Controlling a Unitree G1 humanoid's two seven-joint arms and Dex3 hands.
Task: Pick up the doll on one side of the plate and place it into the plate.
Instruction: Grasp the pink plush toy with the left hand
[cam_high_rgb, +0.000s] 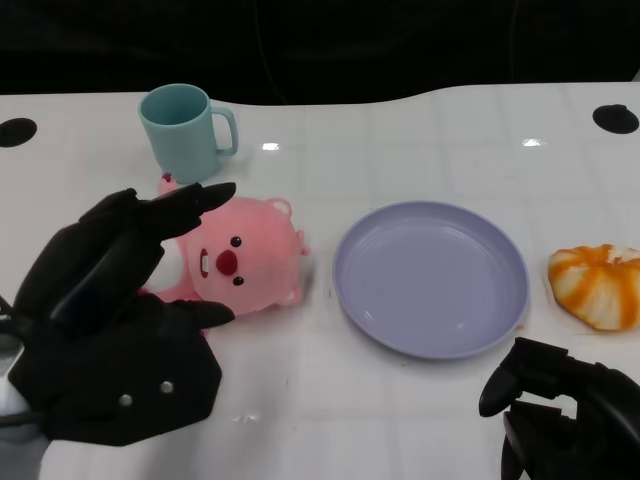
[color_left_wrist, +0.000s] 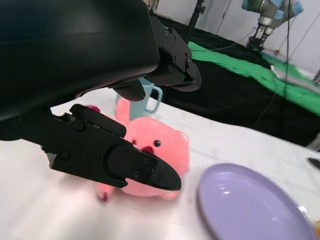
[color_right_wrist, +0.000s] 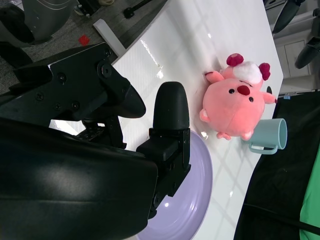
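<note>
A pink plush doll lies on the white table just left of the lilac plate. The doll also shows in the left wrist view and in the right wrist view. My left hand hovers at the doll's near left side, fingers spread over its left edge, holding nothing. The fingers in the left wrist view stand apart in front of the doll. My right hand hovers over the table's near right, below the plate, with nothing in it.
A teal mug stands behind the doll, also visible as the mug in the right wrist view. An orange-and-white striped object lies to the right of the plate. Black cloth lines the table's far edge.
</note>
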